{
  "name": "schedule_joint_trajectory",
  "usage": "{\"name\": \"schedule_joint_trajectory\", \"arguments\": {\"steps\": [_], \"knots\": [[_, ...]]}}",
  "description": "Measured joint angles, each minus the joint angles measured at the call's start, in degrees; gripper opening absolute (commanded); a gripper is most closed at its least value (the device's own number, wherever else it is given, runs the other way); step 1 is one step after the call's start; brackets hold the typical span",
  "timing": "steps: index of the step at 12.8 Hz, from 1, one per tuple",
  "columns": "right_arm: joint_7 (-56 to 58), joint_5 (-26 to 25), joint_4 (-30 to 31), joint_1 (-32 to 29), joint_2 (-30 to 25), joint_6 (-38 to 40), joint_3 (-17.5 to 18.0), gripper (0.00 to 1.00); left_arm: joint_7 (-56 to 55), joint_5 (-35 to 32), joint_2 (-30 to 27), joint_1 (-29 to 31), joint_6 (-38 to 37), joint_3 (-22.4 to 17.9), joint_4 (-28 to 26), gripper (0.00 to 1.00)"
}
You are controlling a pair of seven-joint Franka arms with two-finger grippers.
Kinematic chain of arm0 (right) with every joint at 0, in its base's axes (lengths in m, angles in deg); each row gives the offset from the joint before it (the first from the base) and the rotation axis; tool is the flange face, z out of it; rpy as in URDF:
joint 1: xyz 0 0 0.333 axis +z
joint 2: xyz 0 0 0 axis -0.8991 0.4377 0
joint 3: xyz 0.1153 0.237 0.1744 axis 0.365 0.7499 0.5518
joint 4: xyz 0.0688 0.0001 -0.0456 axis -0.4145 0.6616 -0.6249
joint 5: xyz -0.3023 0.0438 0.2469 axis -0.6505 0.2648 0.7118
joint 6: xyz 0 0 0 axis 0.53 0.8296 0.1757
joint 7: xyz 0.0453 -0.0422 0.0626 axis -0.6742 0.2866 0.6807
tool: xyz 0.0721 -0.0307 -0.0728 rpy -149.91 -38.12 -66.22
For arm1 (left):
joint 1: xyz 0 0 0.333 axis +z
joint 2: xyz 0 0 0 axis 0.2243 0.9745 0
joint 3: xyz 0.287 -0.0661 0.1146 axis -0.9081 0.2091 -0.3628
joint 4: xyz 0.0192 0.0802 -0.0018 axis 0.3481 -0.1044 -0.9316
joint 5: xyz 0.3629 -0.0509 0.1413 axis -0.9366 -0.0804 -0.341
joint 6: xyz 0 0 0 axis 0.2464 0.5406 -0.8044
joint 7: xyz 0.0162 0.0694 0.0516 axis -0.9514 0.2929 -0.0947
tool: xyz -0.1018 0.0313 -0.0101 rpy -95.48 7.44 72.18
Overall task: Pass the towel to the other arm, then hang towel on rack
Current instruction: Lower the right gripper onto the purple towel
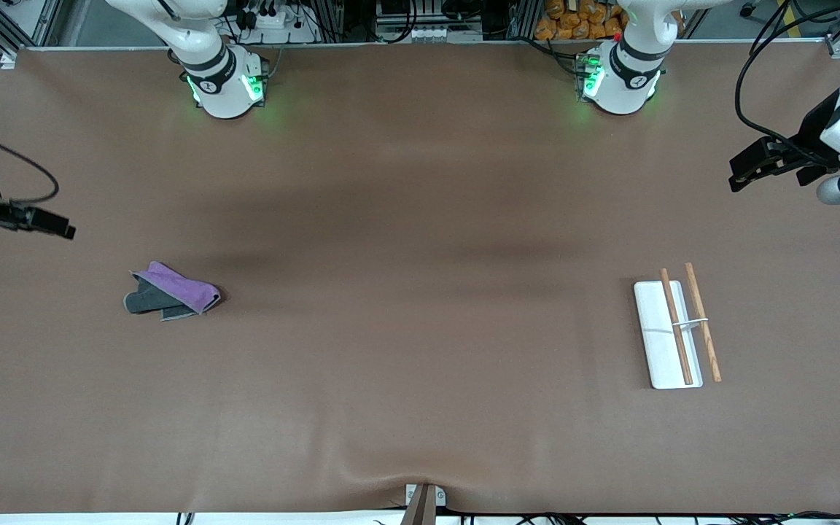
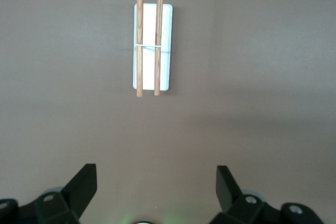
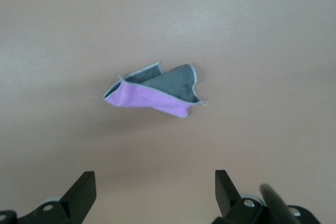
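Moving with fingers spread wide and empty, my right pincer (image 3: 152, 195) is over the desk (image 1: 420, 219) at its own end, apart from the towel (image 1: 172, 292), which lies crumpled, purple face folded over grey. My left pincer (image 2: 156, 190), equally agape, waits above its end; only its wrist view shows the rack (image 2: 152, 46) squarely: both rods over the white base.

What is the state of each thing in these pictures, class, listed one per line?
towel: crumpled on the table, toward the right arm's end, untouched.
rack: on the table, toward the left arm's end, nothing on its rods.
left gripper: jaws open, holding nothing, waiting.
right gripper: jaws open, holding nothing, moving.
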Motion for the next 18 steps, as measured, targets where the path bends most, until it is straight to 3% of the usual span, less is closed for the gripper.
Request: {"name": "schedule_joint_trajectory", "arguments": {"steps": [6,10,18], "knots": [[11.3,0.0,0.1,1.6,9.9,-6.4,0.6,1.00,0.0,0.0,0.3,-0.1,0.0,0.1,0.0,1.00],[11.6,0.0,4.1,6.7,11.9,-11.7,0.9,1.00,0.0,0.0,0.4,-0.1,0.0,0.1,0.0,1.00],[12.2,0.0,5.9,8.2,22.0,-19.2,1.0,1.00,0.0,0.0,0.8,-0.2,0.0,0.1,0.0,1.00]]}}
